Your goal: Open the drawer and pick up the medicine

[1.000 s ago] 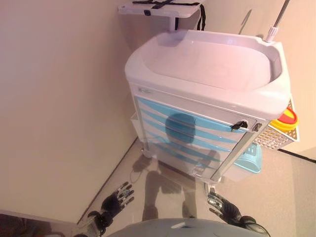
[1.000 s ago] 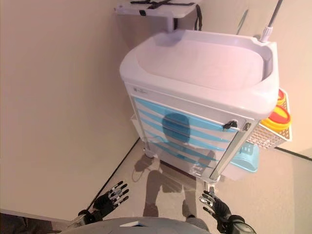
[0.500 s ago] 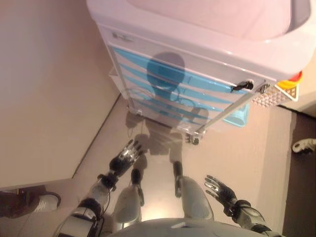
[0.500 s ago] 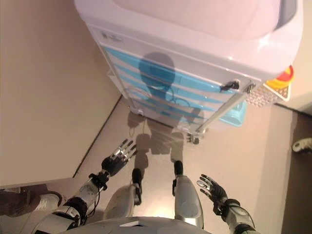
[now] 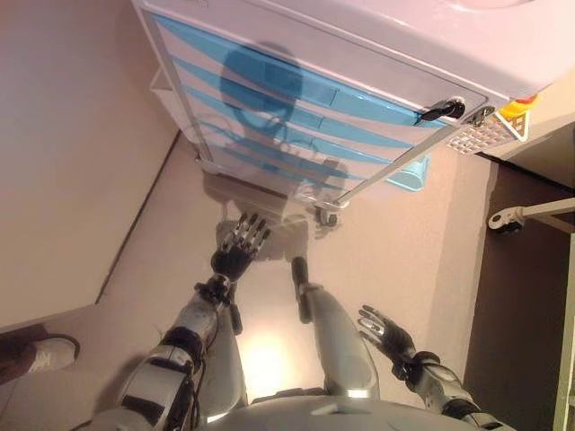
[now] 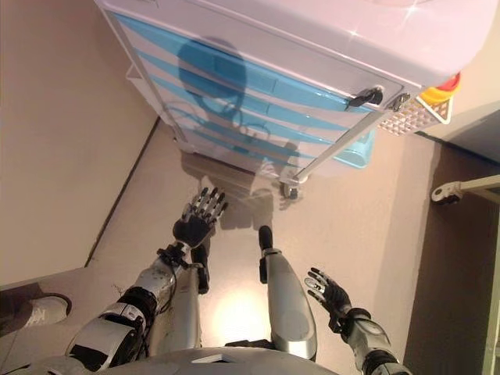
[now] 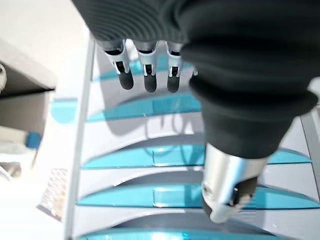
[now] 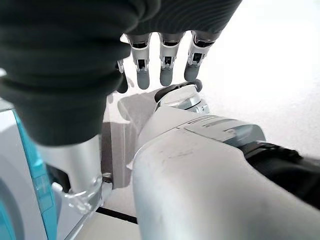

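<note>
A white cart [image 5: 377, 54] with several blue-fronted drawers [image 5: 269, 85] stands ahead, and all its drawers are shut. No medicine shows. My left hand [image 5: 238, 247] is open with straight fingers, held low in front of the bottom drawers and apart from them. In the left wrist view its fingers [image 7: 145, 75] point at the drawer fronts [image 7: 150, 105]. My right hand [image 5: 386, 330] is open and empty, low on the right and well back from the cart. Its straight fingers [image 8: 165, 70] show in the right wrist view.
A wall runs along the left. On the cart's right side hang a perforated basket [image 5: 481, 135] with a yellow and red container [image 5: 517, 106] and a light-blue bin [image 5: 409, 175]. A wheeled base [image 5: 508, 220] stands at the right. A person's shoe [image 5: 36, 355] is at the lower left.
The camera has tilted down, so the cart sits higher in view. My left hand has reached forward toward the lower drawers. Both hands stay open.
</note>
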